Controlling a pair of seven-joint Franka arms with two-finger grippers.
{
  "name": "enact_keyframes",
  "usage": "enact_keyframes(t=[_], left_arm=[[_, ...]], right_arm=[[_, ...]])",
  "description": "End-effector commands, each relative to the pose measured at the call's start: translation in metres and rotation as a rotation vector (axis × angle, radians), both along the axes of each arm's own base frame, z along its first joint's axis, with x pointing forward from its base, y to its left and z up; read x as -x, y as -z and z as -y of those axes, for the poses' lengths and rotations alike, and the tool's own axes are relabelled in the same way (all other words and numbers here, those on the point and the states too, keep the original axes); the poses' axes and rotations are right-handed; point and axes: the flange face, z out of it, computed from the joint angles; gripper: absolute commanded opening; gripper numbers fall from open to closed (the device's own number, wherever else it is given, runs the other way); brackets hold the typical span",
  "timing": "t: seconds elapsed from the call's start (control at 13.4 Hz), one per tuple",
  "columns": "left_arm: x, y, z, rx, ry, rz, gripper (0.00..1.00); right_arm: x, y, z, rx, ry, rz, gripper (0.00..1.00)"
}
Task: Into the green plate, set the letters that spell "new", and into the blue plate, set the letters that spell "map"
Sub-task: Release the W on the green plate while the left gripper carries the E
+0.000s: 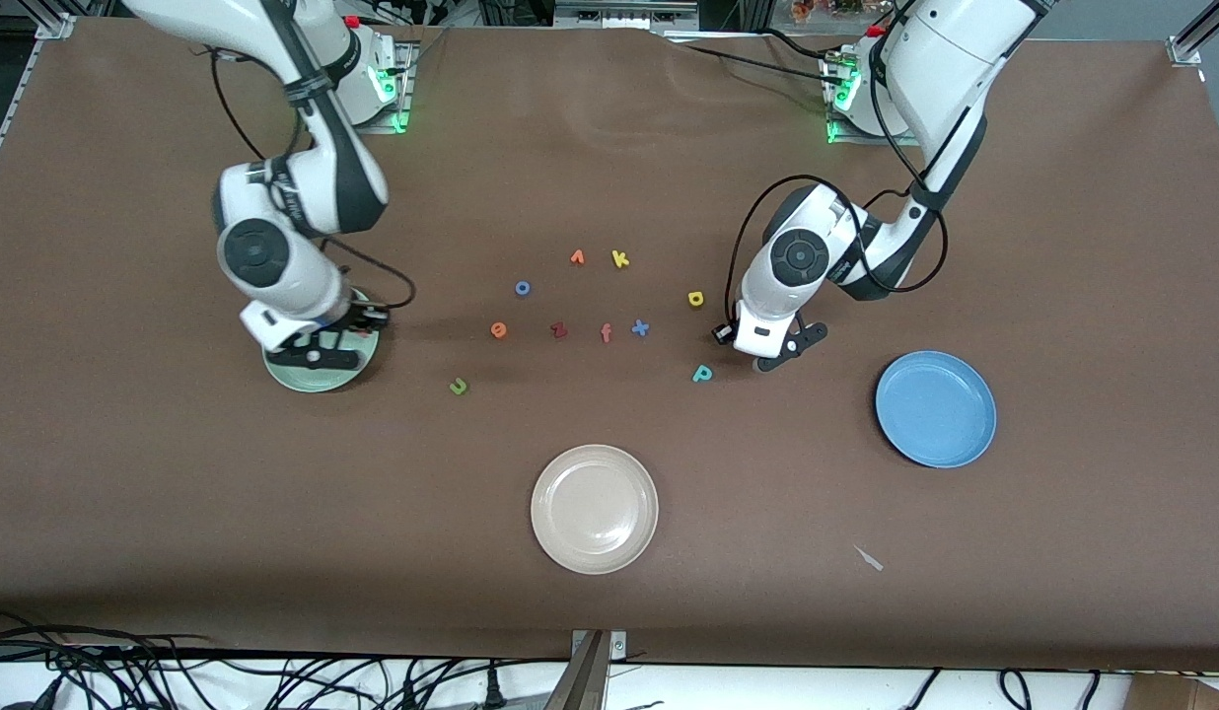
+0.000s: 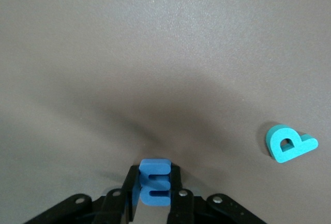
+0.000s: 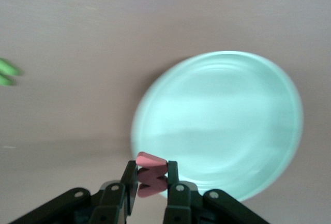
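Observation:
My left gripper (image 2: 154, 168) is shut on the blue m (image 2: 155, 182), low over the table beside the teal p (image 2: 289, 144). In the front view that hand (image 1: 767, 353) hides the m, between the teal p (image 1: 702, 373) and the blue plate (image 1: 935, 407). My right gripper (image 3: 151, 175) is shut on the salmon-pink w (image 3: 151, 182), over the rim of the green plate (image 3: 222, 125). The front view shows it (image 1: 351, 330) above the green plate (image 1: 309, 378). The green n (image 1: 459, 386), orange e (image 1: 498, 329) and yellow a (image 1: 696, 299) lie on the table.
A beige-white plate (image 1: 595, 508) sits nearer the front camera at mid-table. Other letters lie in the middle: a dark red one (image 1: 559, 329), coral f (image 1: 606, 333), blue x (image 1: 640, 327), blue o (image 1: 522, 288), an orange one (image 1: 577, 257), yellow k (image 1: 620, 258).

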Motion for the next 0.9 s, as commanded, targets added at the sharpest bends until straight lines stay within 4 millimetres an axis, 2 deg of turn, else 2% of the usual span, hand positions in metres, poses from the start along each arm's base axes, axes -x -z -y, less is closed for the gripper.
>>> enact_keyframes(t=[0.0,0.07,0.15,0.22,0.37,0.52,0.67,0.82], left_arm=[[0.000,0.007,-0.006,-0.027,0.015,-0.009,0.00],[-0.003,0.002,-0.005,-0.026,0.031,-0.004,0.00],[-0.008,-0.007,-0.008,-0.042,0.060,-0.019,0.00],[-0.017,-0.024,-0.009,-0.063,0.101,-0.040,0.00],[-0.041,-0.055,-0.018,-0.098,0.229,-0.118,0.00],[-0.071,-0.083,-0.054,-0.084,0.339,-0.164,0.00],[-0.089,-0.102,-0.093,-0.056,0.440,-0.179,0.00],[-0.103,-0.113,-0.128,-0.035,0.500,-0.161,0.00]], right_arm=[[0.013,0.011,0.042,-0.005,-0.045,-0.042,0.06],[0.017,0.018,0.047,-0.006,-0.040,-0.039,0.13],[0.021,0.023,0.049,-0.006,-0.038,-0.036,0.47],[0.020,0.023,0.049,-0.011,-0.031,-0.034,0.99],[0.011,0.010,0.041,-0.050,0.024,-0.024,1.00],[0.002,-0.004,0.017,-0.074,0.114,-0.078,0.99],[0.002,-0.011,-0.025,-0.064,0.168,-0.051,0.99],[0.007,-0.001,-0.078,-0.040,0.272,0.004,0.99]])
